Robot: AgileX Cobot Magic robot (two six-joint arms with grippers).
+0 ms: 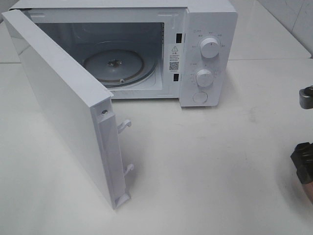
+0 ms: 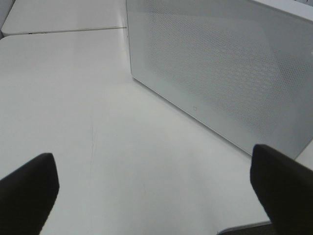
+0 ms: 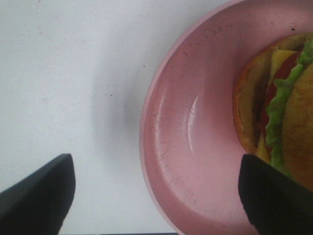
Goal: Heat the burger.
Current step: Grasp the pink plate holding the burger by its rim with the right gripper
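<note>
Swung wide toward the high camera, the microwave's door [image 1: 63, 107] is seen standing open over the white bench [image 1: 220, 171], and the glass turntable [image 1: 115, 66] inside the microwave [image 1: 208, 29] is exposed. The burger [image 3: 283, 107] is shown only in the right wrist view, where it is set toward one side of a pink plate [image 3: 195, 147] on the bench, with bun, cheese, tomato and lettuce visible. The right jaws are released and spread wide, one fingertip [image 3: 36, 196] being placed over bare bench and the other beside the burger; whether that one touches it cannot be told. The left jaws are likewise released, with only bench between them and the door's dotted outer face just ahead. Part of the right arm [image 1: 304, 164] is cut off at the high view's right edge.
</note>
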